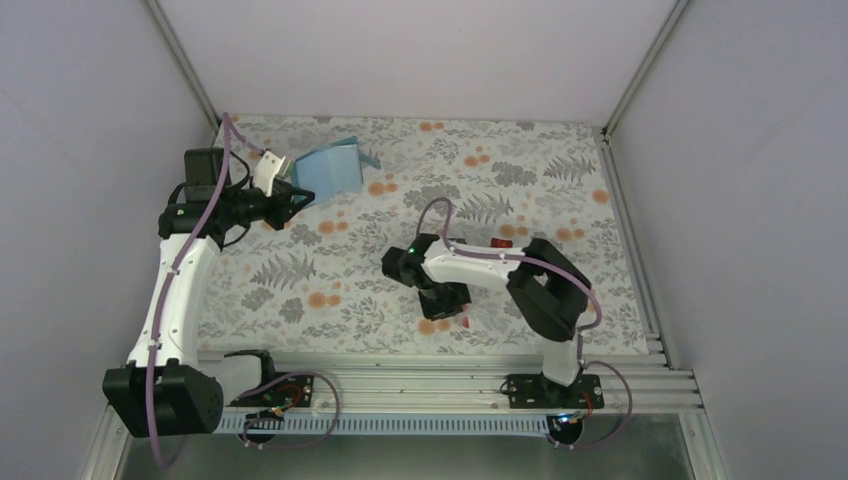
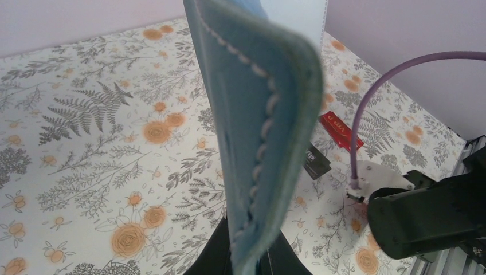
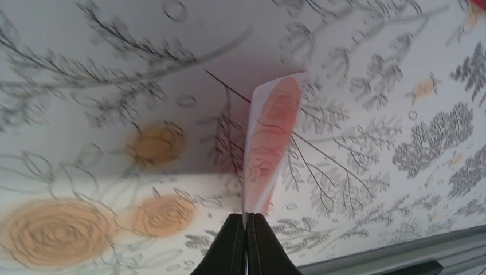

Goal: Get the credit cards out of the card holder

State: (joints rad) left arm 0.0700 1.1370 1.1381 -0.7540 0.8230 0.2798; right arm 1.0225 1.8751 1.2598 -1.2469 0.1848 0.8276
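Grips the soft, stitched teal-blue folding card holder [image 2: 258, 114] by one edge in the clamped left end effector [image 1: 296, 198], raised over the far left of the floral-cloth desk [image 1: 520, 170]. Pinches the thin pale card with a red disc [image 3: 269, 143] by one end in the closed right end effector [image 3: 248, 220]. Shows the bright red card [image 2: 340, 131] and the black card [image 2: 317, 162] flat on the desk, near each other. Probably light, slick and springy, bowing under the pinch; best taken firmly at an edge
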